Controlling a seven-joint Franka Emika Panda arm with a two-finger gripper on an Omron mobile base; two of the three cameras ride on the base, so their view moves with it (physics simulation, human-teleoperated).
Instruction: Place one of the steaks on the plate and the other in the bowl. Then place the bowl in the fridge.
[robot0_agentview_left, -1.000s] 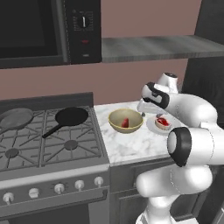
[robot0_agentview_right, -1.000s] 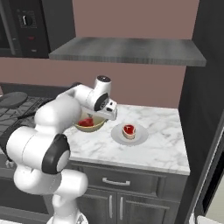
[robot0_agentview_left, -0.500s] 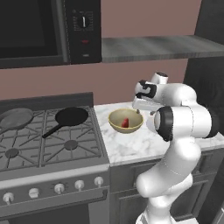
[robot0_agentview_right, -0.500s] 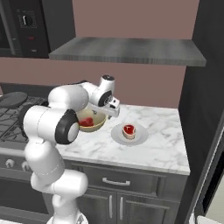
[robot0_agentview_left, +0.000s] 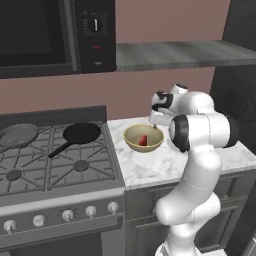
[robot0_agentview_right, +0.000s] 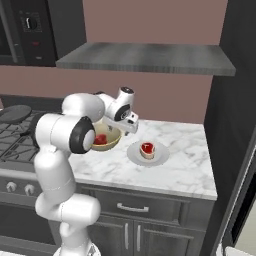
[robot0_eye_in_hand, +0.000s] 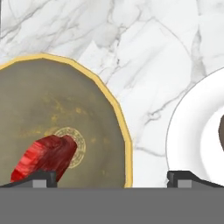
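Tan and thick-rimmed, the bowl (robot0_agentview_left: 143, 138) sat on the marble counter (robot0_agentview_left: 150, 167) at three o'clock of the stove (robot0_agentview_left: 55, 160), one steak (robot0_agentview_left: 143, 140) already inside, the gripper (robot0_agentview_left: 156, 119) hanging just above its far rim.

From the right base view, the other steak (robot0_agentview_right: 147, 148) lay on the plate (robot0_agentview_right: 148, 153), at three o'clock of the bowl; the job looked unfinished.

In the hand view, the fingertips (robot0_eye_in_hand: 40, 176) stood wide and empty, straddling the bowl's yellow rim, probably to pinch it for the fridge.
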